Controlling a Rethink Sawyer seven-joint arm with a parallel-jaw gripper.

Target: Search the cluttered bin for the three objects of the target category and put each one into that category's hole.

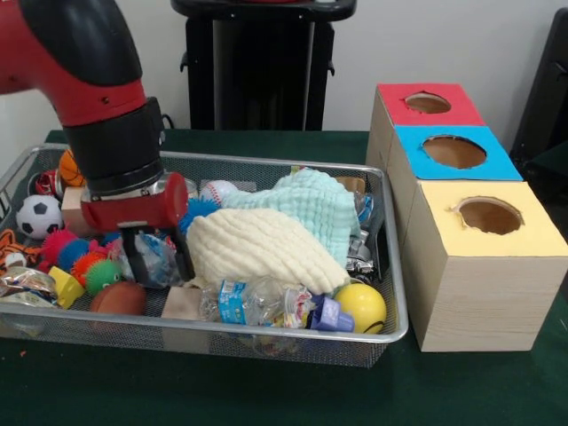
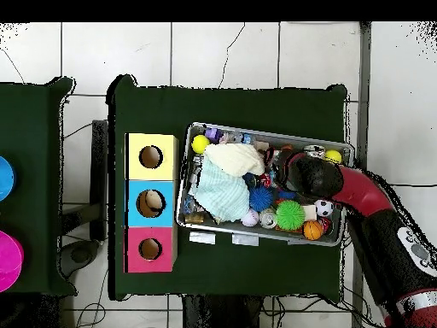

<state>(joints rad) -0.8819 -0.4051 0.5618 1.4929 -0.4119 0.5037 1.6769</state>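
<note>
Hand [image 1: 153, 256] low in the bin [image 1: 266, 331], two black fingers [image 1: 130, 257] spread apart around crinkly plastic wrap [image 1: 155, 259], gripping nothing. Orange striped tiger toy [image 1: 9, 241] at the bin's 9 o'clock edge. Red hole [image 1: 428, 103] at 2 o'clock.

silver wire-mesh metal bin [image 1: 266, 335] holds waffle-textured cream cloth [image 1: 262, 248], crinkled clear plastic bottle [image 1: 257, 302]; matt light-wood boxes [image 1: 484, 302] on dark green felt-like table cover [image 1: 266, 390].

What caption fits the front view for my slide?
Sawyer's gripper reaches into the cluttered wire bin beside three colour-topped boxes.
</note>
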